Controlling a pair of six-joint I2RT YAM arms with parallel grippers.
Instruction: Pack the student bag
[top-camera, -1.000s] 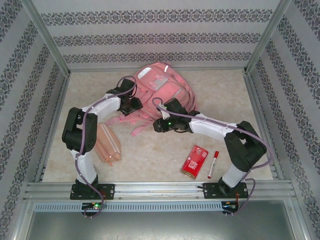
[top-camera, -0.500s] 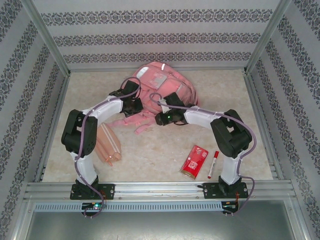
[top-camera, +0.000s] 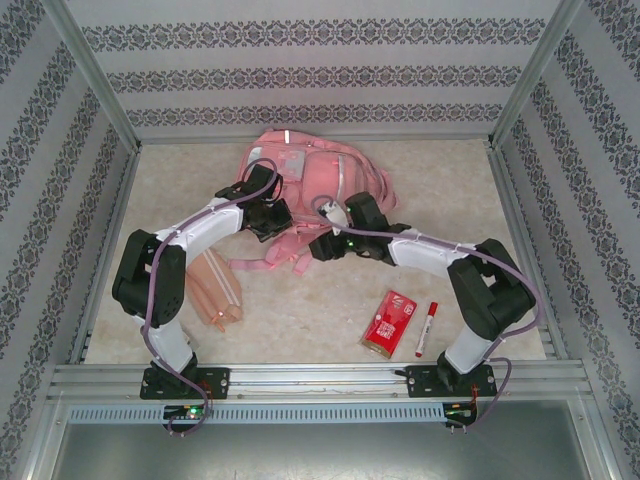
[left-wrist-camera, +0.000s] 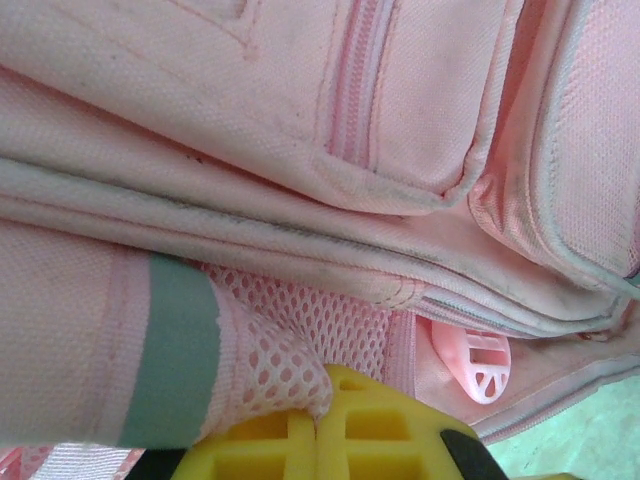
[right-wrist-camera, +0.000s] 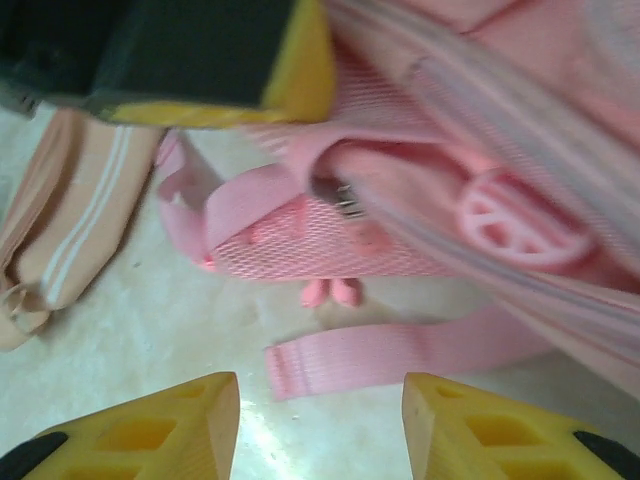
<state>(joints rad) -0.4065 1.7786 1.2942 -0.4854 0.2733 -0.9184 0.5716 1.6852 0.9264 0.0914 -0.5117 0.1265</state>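
Observation:
The student bag (top-camera: 312, 172), a large pink backpack, lies at the back middle of the table, its straps trailing toward the arms. My left gripper (top-camera: 272, 220) is at its lower left edge. Up close, the left gripper (left-wrist-camera: 320, 398) is shut, with a fold of the bag's pink mesh (left-wrist-camera: 290, 350) pinched between its yellow fingers. A pink plastic strap buckle hangs just to the right. My right gripper (top-camera: 322, 247) hovers by the bag's lower edge. In its own view the right gripper (right-wrist-camera: 320, 405) stands open over bare table, a loose pink strap (right-wrist-camera: 400, 350) just beyond it.
A peach striped pencil case (top-camera: 217, 285) lies near the left arm, also seen as the pencil case (right-wrist-camera: 70, 240) beside the strap. A red box (top-camera: 388, 322) and a red marker (top-camera: 426, 328) lie at the front right. Metal rails (top-camera: 320, 378) frame the table.
My left gripper has shut on the bag's mesh and the bag has turned and shifted left. The right gripper has opened wider and swung slightly toward the near side.

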